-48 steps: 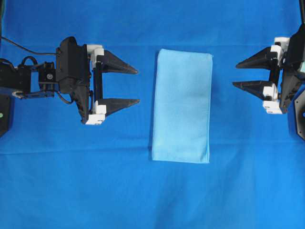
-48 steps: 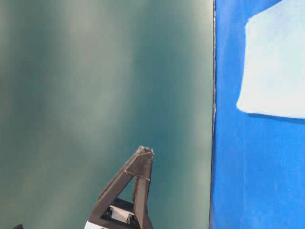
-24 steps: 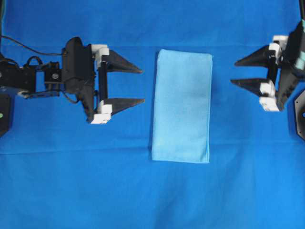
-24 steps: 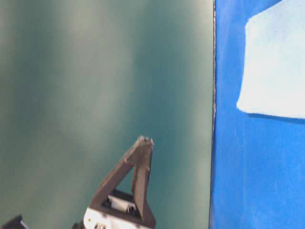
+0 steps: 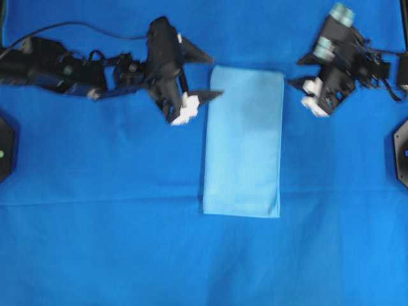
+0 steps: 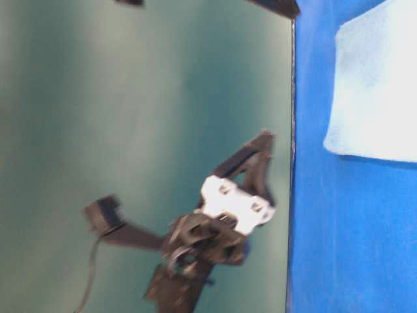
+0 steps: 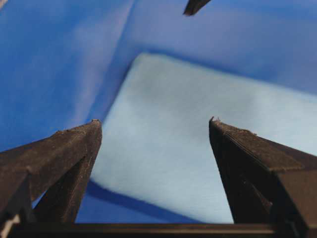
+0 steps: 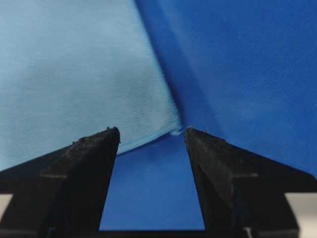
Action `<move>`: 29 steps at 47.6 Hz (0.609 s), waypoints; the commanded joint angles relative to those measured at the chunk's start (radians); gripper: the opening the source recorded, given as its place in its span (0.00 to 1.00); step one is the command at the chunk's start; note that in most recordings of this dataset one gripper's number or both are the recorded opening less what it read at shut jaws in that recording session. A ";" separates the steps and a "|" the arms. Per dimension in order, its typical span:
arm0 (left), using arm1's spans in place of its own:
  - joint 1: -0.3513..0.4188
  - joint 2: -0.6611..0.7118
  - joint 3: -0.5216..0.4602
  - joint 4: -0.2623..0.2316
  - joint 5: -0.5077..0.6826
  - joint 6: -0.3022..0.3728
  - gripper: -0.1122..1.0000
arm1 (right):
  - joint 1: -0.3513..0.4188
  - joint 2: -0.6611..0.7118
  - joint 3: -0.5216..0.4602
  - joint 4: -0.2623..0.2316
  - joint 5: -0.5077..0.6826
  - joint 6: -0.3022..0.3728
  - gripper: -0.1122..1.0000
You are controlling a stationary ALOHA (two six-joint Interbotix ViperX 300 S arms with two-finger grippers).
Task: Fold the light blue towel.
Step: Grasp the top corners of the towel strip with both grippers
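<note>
Two grippers flank the far end of the light blue towel (image 5: 243, 141), which lies flat as a long folded rectangle near the middle of the royal-blue table covering (image 5: 127, 242). Overhead, the left gripper (image 5: 207, 75) sits at the towel's upper left corner, its lower fingertip at or over the left edge; contact cannot be judged. The right gripper (image 5: 299, 71) stands just beside the upper right corner, apart from the edge. Both grippers are spread wide with nothing between the jaws. Bare covering surrounds the towel on all sides, with the broadest open room toward the bottom of the overhead view.

The left wrist view shows what the overhead blur conceals: the spread left gripper (image 7: 156, 124) frames a towel (image 7: 198, 144) corner, with a dark fingertip of the other gripper cut off at the top edge. The right wrist view shows the right gripper (image 8: 151, 131) framing a towel (image 8: 74, 74) corner whose tip lies just ahead of the gap between the fingertips.

At table level, only two corners of the towel (image 6: 374, 85) appear at the upper right, the rest cropped by the frame. One blurred gripper is visible against the teal backdrop (image 6: 130, 98); which arm it belongs to cannot be told. Both arms are motion-blurred overhead, so fine finger detail is hard to make out.
</note>
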 commanded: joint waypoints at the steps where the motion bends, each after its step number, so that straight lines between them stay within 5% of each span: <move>1: 0.029 0.026 -0.040 0.002 -0.003 0.000 0.85 | -0.017 0.069 -0.054 -0.020 -0.005 0.002 0.64; 29: 0.101 0.216 -0.106 0.002 0.037 0.002 0.82 | -0.048 0.313 -0.150 -0.035 -0.035 0.003 0.64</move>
